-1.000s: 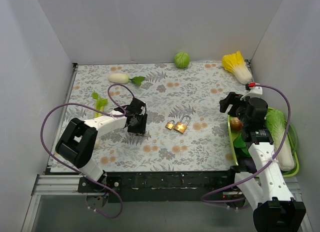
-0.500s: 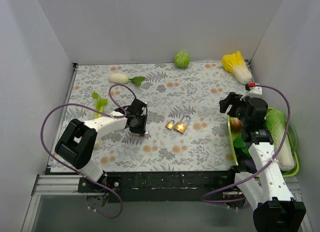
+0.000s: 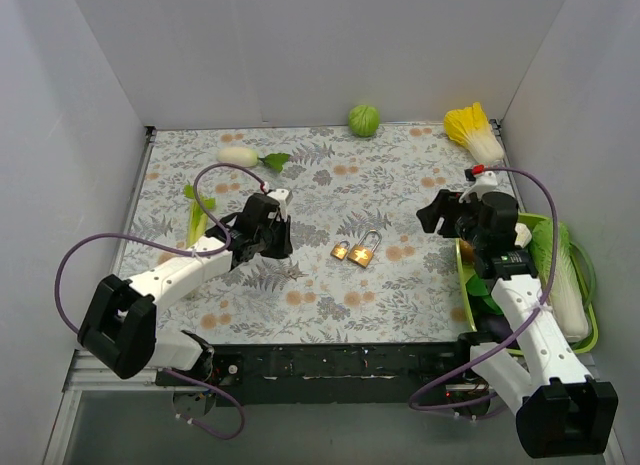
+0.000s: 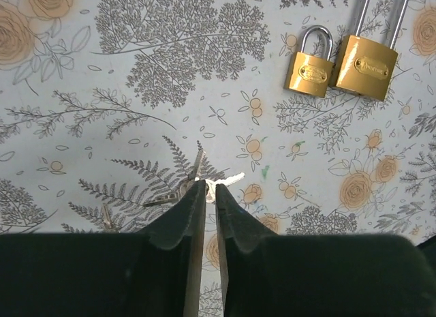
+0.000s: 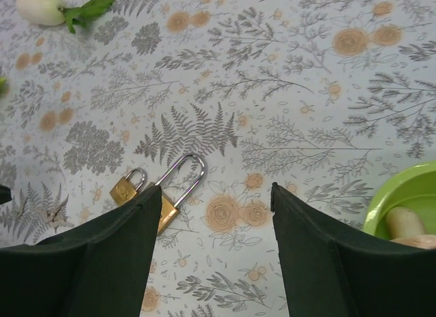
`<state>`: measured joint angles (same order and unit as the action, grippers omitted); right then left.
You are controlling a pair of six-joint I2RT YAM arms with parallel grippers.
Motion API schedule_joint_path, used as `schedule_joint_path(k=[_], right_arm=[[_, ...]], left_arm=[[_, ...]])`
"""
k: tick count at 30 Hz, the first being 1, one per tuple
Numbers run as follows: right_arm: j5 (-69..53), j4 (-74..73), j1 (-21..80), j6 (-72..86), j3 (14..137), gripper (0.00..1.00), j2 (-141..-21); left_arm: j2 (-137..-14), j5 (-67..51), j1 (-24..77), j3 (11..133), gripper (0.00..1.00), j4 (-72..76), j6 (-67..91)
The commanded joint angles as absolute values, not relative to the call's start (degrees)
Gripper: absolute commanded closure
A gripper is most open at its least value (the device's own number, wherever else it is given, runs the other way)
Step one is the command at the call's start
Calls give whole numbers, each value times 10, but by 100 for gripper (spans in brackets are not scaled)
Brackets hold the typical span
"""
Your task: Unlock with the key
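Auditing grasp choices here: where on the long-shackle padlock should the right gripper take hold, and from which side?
Probably the shackle, near its top, with the right gripper coming straight down, jaws spanning both legs. The long-shackle padlock lies flat, and the small padlock sits close beside its body, while the loop lies clear.

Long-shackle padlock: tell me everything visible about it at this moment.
The long-shackle padlock has a brass-coloured rectangular body with an oval stamp and a tall silvery U-shaped shackle, both legs seated, so it looks locked. It lies flat on the floral tablecloth near mid-table, shackle pointing to the far side, close beside a smaller padlock. Nothing grips it.
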<state>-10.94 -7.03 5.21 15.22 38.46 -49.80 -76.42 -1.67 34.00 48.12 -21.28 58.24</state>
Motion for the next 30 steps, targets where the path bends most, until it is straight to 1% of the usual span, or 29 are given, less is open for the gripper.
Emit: schedule_joint_path(k=[1, 3, 5, 8, 22, 27, 30], right_arm=[[-125, -40, 97, 136, 391, 28, -516], [-124, -37, 120, 131, 389, 28, -521], [-127, -31, 139, 131, 389, 28, -529], [-131, -22, 148, 132, 388, 28, -534], [-130, -18, 153, 122, 374, 28, -531], [-129, -18, 154, 122, 368, 28, -534], [-130, -16, 153, 121, 367, 28, -537]], left_arm=[[-773, -71, 343, 465, 82, -218, 532], [-780, -117, 344, 467, 75, -216, 514], [-784, -118, 345, 468, 66, -207, 505], [-805, -92, 346, 480, 65, -220, 501], [-866, -68, 346, 496, 52, -230, 492], [-882, -74, 346, 500, 51, -229, 487], [-891, -74, 346, 503, 53, -231, 486]])
